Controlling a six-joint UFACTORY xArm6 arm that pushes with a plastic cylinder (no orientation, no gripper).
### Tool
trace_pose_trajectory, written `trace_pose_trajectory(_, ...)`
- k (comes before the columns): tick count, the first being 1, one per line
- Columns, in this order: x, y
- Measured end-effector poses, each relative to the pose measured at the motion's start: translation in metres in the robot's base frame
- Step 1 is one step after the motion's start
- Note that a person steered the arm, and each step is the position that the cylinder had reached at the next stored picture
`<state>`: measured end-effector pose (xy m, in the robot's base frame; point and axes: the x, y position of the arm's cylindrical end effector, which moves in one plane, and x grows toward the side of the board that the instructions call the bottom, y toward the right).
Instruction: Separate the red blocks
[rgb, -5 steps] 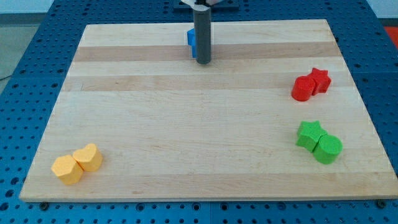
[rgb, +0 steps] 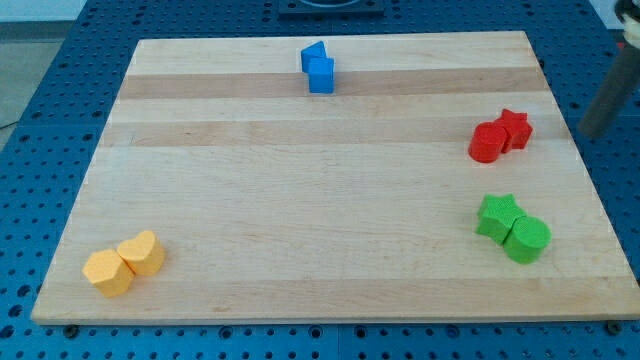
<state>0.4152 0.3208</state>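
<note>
red blocks remain unseparated: the red cylinder (rgb: 486, 143) and the red star (rgb: 515, 128) stand touching each other near the right edge of the wooden board (rgb: 300, 220), the star just beyond and to the view's right of the cylinder. judged from this, the task is not yet done; the whole separating push is left. my tip (rgb: 588, 130) shows as the blurred lower end of the dark rod at the view's right, off the board, well to the right of the red pair and touching no block (the rod carries no fingers, so there is nothing to open, close or grip). count of blocks on the board: eight, in four touching pairs. two red, as stated. two green, a green star (rgb: 497, 216) and a green cylinder (rgb: 527, 240), lie below the red pair, toward the board's lower right corner. two blue blocks (rgb: 318, 68), shapes hard to make out, sit near the board's top edge, far to the left of the red pair. two yellow blocks (rgb: 125, 263) sit at the board's lower left corner, farthest from the red pair.
</note>
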Motion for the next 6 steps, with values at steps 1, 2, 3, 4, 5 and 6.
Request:
trace_pose_trajectory(1, 0.003, -0.033)
trace_pose_trajectory(2, -0.025, -0.091)
trace_pose_trajectory(3, -0.055, -0.154)
trace_pose_trajectory(4, -0.057, -0.160)
trace_pose_trajectory(5, -0.055, -0.079)
trace_pose_trajectory(6, -0.022, -0.031)
